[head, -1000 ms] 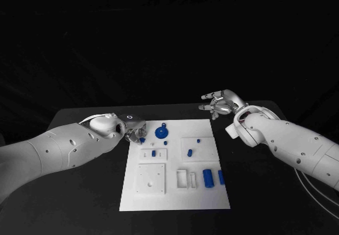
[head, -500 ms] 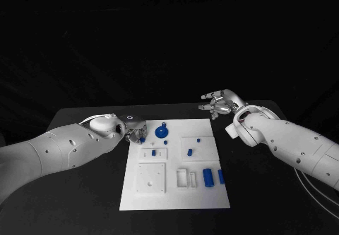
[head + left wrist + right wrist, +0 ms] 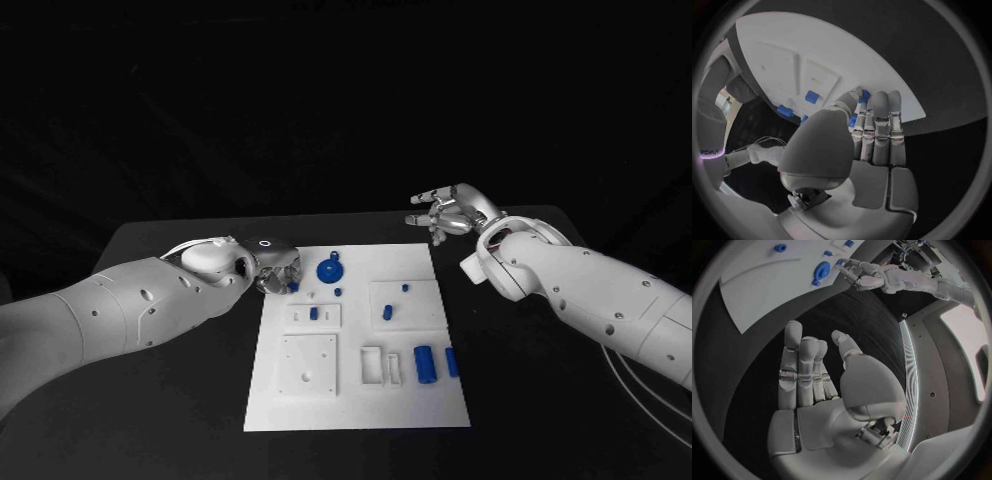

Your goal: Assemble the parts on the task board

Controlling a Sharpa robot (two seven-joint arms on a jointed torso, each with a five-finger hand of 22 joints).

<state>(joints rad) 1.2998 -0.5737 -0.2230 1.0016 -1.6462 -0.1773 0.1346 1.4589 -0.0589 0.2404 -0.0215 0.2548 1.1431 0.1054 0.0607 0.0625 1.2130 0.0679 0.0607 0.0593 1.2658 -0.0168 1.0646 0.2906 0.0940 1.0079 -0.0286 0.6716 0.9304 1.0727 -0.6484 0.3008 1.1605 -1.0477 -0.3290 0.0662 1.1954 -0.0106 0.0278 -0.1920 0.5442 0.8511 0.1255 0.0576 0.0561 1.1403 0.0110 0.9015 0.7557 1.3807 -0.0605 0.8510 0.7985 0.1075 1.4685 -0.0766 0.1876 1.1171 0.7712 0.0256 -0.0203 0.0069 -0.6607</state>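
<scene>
My left hand (image 3: 274, 277) pinches a small blue part (image 3: 291, 286) at the task board's (image 3: 361, 400) edge; I'd seat it squarely, right hand (image 3: 450, 213) open.

Lettering like "POPUS" on the robot's body; no other readable text, labels, brands or numbers anywhere. Tiny dark marking on left arm (image 3: 709, 151) near wrist, too small and warped to make out.

- left hand (image 3: 274, 270) held low, palm down, fingers (image 3: 879, 125) side by side, reaching forward; whether it grips anything cannot be told
- right hand (image 3: 450, 212) raised, fingers (image 3: 801, 365) apart, holding nothing
</scene>
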